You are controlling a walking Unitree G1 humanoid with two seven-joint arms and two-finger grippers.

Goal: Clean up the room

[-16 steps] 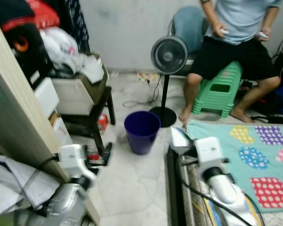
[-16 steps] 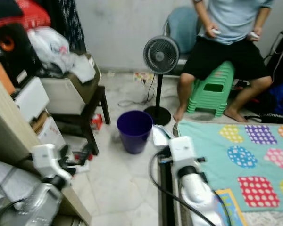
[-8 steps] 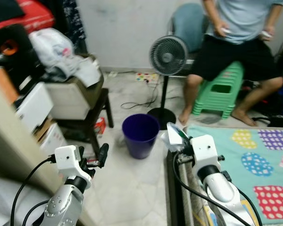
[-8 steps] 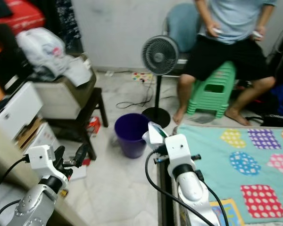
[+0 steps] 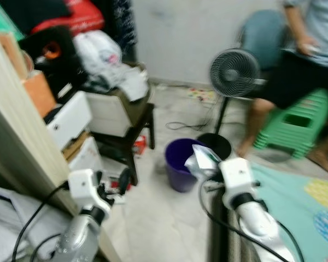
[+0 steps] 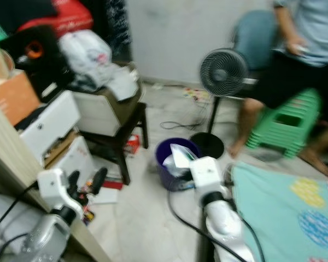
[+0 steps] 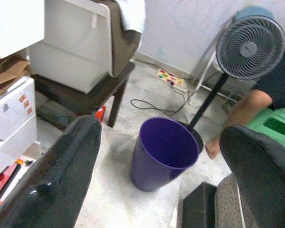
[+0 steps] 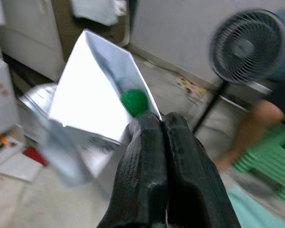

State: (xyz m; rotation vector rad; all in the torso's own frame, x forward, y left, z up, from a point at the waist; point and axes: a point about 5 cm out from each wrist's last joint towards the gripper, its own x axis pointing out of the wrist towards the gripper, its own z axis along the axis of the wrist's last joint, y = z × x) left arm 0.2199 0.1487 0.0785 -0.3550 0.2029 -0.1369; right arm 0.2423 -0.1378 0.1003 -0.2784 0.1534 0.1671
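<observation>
My right gripper (image 8: pixel 162 124) is pinched tight on a crumpled silver foil wrapper with a green spot (image 8: pixel 97 92), holding it high up, short of the round purple plastic bin (image 5: pixel 180 164) on the pale tiled floor (image 5: pixel 158 218). My left gripper (image 7: pixel 161 156) hangs with fingers spread apart, facing that bin.

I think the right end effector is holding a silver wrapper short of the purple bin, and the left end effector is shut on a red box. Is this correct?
Not quite. The left end effector holds nothing: the left wrist view shows its fingers wide apart with the purple bin seen between them. The rest stands: the right end effector is shut on the silver wrapper short of the bin.
</observation>
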